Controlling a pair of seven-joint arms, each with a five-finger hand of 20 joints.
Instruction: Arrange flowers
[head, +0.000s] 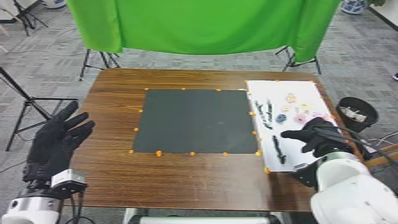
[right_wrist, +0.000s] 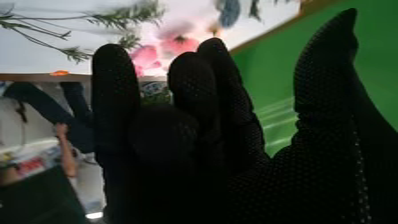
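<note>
Flowers beside leafy sprigs, the sprigs' long axes roughly near-to-far.

Open room spans the dark mat, between the left hand and the right hand. Sprigs and pink flowers obstruct the white sheet; a green cloth hangs beyond the table's far edge.

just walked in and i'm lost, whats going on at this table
It's a robot's flower-arranging job. The right robot hand is over the white sheet where pink flowers and green sprigs lie, gripping nothing that I can see. The left robot hand is by the table's left edge, fingers extended.
</note>
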